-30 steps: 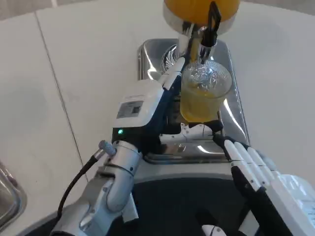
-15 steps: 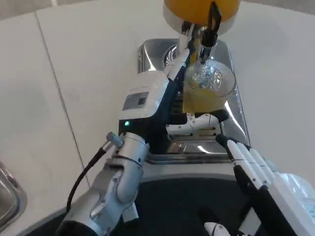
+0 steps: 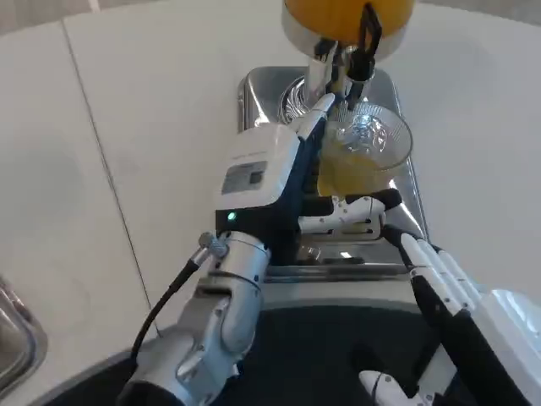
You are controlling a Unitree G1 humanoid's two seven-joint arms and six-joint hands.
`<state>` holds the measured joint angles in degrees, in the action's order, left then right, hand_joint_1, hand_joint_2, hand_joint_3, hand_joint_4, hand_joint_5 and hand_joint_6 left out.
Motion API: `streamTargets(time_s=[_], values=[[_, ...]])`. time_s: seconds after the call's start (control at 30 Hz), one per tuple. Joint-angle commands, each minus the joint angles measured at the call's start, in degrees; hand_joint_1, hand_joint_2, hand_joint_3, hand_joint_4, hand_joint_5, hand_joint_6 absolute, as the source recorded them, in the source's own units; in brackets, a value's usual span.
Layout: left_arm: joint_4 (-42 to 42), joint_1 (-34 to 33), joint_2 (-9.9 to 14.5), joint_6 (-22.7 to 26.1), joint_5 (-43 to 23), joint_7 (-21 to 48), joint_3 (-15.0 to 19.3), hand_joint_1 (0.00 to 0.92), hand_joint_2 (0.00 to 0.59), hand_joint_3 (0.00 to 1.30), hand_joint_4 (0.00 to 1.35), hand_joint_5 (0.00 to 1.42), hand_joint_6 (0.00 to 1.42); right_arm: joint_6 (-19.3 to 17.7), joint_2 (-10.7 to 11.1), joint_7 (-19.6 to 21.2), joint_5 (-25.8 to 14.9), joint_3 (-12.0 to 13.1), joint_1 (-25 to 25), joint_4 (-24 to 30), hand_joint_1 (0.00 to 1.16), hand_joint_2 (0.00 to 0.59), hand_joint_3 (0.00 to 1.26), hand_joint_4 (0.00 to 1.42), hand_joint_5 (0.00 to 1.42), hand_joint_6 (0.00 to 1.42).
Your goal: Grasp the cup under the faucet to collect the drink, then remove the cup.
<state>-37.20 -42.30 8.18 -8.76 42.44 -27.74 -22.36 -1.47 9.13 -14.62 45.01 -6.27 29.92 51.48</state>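
Observation:
A clear plastic cup [image 3: 362, 154] partly filled with orange drink sits under the black faucet [image 3: 365, 35] of the orange juice dispenser [image 3: 347, 17]. My left hand [image 3: 292, 182] grips the cup from its left side, with fingers [image 3: 351, 213] wrapped below and in front of it. The cup stands over the shiny metal drip tray [image 3: 254, 93]. My right hand [image 3: 448, 292] is at the lower right, in front of the tray, fingers stretched out and holding nothing.
The dispenser's base and tray take up the middle of the white table [image 3: 152, 110]. A metal object's edge [image 3: 13, 334] shows at the far lower left. Open table surface lies to the left and right of the tray.
My left hand and the cup have shifted to the right and a little up under the faucet. The right hand has slid slightly right and up.

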Motion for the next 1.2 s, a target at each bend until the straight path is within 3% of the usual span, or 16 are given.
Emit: streamTargets(time_s=[0.03, 0.2, 0.3, 0.37, 0.57, 1.0, 1.2], values=[[-0.3, -0.4, -2.5, 2.0, 1.4, -3.0, -1.3, 0.300, 0.043, 0.36, 0.46, 0.84, 1.04, 1.9, -0.4, -1.2, -0.1, 0.1, -0.4, 1.1, 0.40, 0.414, 0.00, 0.00, 0.00, 0.07], [-0.8, -0.6, -4.6, 3.3, 1.7, -6.8, -2.0, 0.371, 0.043, 0.68, 0.84, 1.17, 1.41, 3.0, -0.5, -1.4, 0.1, 0.7, -0.4, 1.7, 0.40, 0.414, 0.00, 0.00, 0.00, 0.09], [-1.1, -0.4, -5.7, 4.0, 2.3, -9.6, -2.5, 0.435, 0.041, 0.88, 1.10, 1.37, 1.42, 3.6, -0.6, -1.3, -0.1, 1.3, -0.3, 2.1, 0.40, 0.414, 0.00, 0.00, 0.00, 0.09], [-1.2, -0.2, -6.1, 4.2, 2.4, -11.5, -2.6, 0.494, 0.054, 0.98, 1.21, 1.42, 1.42, 3.8, -0.7, -1.3, -0.2, 1.5, 0.0, 2.2, 0.40, 0.414, 0.00, 0.00, 0.00, 0.09], [-1.9, -0.1, -5.6, 3.6, 0.6, -12.7, -1.4, 0.606, 0.072, 1.08, 1.27, 1.42, 1.42, 4.9, -1.0, -1.8, -0.5, 1.7, -0.7, 2.2, 0.40, 0.414, 0.00, 0.00, 0.01, 0.10], [1.6, 1.5, -2.8, 1.6, -0.4, -13.2, 0.9, 0.637, 0.001, 1.12, 1.26, 1.42, 1.42, 5.3, -0.5, -2.5, -1.2, 1.7, -1.8, 1.1, 0.40, 0.412, 0.00, 0.00, 0.02, 0.12], [4.4, 3.3, -0.8, 0.8, -1.0, -12.5, 2.7, 0.665, 0.000, 1.12, 1.25, 1.42, 1.42, 5.2, -0.2, -2.8, -1.4, 1.2, -2.6, 0.6, 0.40, 0.414, 0.00, 0.00, 0.02, 0.12]])
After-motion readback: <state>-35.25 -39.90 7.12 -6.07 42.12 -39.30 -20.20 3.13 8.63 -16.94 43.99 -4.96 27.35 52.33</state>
